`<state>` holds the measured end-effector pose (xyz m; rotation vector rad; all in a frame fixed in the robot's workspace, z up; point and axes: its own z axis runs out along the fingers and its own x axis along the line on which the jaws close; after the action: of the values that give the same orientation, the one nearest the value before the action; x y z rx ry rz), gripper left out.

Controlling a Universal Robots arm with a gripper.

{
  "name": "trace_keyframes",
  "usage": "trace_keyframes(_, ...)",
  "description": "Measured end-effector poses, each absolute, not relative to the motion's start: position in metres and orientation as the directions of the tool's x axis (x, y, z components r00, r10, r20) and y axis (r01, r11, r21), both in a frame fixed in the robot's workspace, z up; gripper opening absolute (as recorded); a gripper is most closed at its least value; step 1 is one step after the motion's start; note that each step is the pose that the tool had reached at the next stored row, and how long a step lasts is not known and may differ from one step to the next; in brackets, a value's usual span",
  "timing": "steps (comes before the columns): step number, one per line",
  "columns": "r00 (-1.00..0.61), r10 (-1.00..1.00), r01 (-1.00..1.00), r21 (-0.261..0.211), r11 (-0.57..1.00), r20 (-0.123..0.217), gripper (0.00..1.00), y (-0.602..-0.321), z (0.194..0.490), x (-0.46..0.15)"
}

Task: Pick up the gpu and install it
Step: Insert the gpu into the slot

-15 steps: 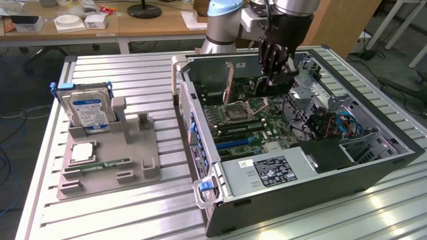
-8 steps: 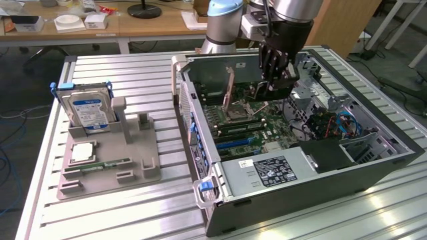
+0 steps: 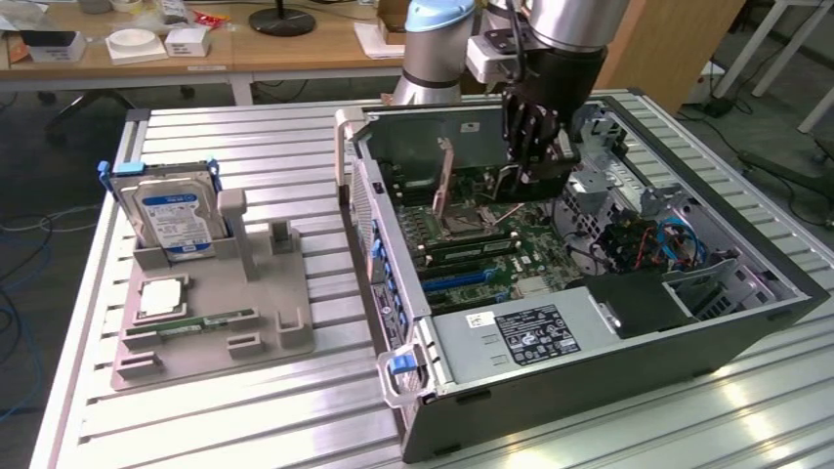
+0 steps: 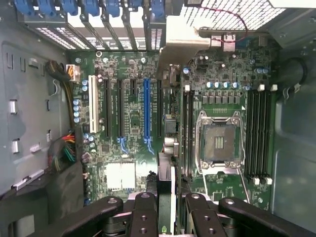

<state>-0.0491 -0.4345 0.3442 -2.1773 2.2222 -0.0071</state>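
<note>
My gripper (image 3: 534, 161) reaches down into the open computer case (image 3: 729, 322), above the motherboard (image 3: 509, 239). It is shut on the gpu (image 4: 167, 168), a thin card seen edge-on between the black fingers (image 4: 143, 210). The card's silvery metal bracket (image 4: 177, 47) points toward the case's rear slot covers. In the exterior view the gpu (image 3: 444, 181) hangs upright at the gripper's left, clear of the board. Seen from the wrist, the card lines up just beside the blue expansion slot (image 4: 146, 108), on the side of the processor socket (image 4: 219, 140). Whether its lower edge touches a slot is hidden.
A grey fixture (image 3: 261, 322) on the slatted table at the exterior view's left holds an upright blue-labelled hard drive (image 3: 176, 215), a processor chip (image 3: 159, 296) and a green memory stick (image 3: 209, 319). Inside the case lie the power supply (image 3: 521, 332) and cable bundles (image 3: 639, 244).
</note>
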Motion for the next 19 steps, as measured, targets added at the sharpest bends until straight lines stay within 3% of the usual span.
trace_keyframes(19, -0.020, -1.000, -0.999, -0.025, 0.021, -0.019, 0.27, -0.449, 0.335, -0.067)
